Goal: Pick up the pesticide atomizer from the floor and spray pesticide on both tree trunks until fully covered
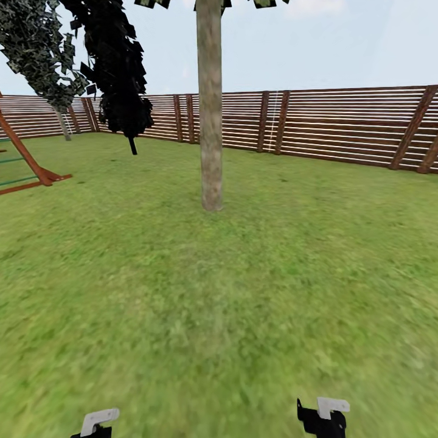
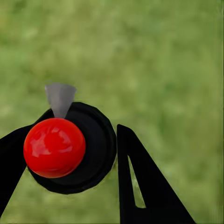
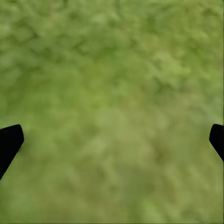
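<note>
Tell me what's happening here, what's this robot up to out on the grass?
The robot is on a lawn facing a tall tree with a pale trunk, a slatted wooden fence behind it. Its left gripper is shut on a small dark spray bottle with a red top. The right gripper is open and holds nothing, with just grass beneath it. The trunk is some way ahead of the arms, so the robot looks to be heading over to spray it.
</note>
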Motion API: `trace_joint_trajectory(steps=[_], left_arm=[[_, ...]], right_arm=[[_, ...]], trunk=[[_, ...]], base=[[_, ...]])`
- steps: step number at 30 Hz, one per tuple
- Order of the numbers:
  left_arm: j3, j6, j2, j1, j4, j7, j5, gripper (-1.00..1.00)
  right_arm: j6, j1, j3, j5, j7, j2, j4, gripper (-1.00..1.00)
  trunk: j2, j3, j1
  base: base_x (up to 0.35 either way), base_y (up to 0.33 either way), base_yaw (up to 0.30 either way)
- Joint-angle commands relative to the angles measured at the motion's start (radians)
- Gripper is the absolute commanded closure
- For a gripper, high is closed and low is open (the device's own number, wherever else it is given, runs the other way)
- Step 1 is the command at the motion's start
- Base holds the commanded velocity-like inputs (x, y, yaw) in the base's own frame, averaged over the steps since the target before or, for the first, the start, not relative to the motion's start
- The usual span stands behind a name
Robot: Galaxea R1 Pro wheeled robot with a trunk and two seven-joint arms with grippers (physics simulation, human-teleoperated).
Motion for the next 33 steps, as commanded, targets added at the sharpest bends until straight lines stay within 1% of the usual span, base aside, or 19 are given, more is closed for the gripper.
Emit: trace_joint_trajectory(steps=[1, 33], left_arm=[[0.009, -0.003, 0.000, -0.001, 0.001, -0.004, -0.009, 1.00], [0.010, -0.003, 0.000, -0.001, 0.001, -0.004, -0.008, 1.00]], right_arm=[[-0.003, -0.001, -0.006, 0.011, -0.004, 0.000, 0.001, -1.00], [-0.003, -0.001, -0.006, 0.011, -0.005, -0.001, 0.001, -1.00]], trunk=[[0.000, -0.001, 0.000], [0.000, -0.001, 0.000]], base=[[0.338, 0.000, 0.000], [0.338, 0.000, 0.000]])
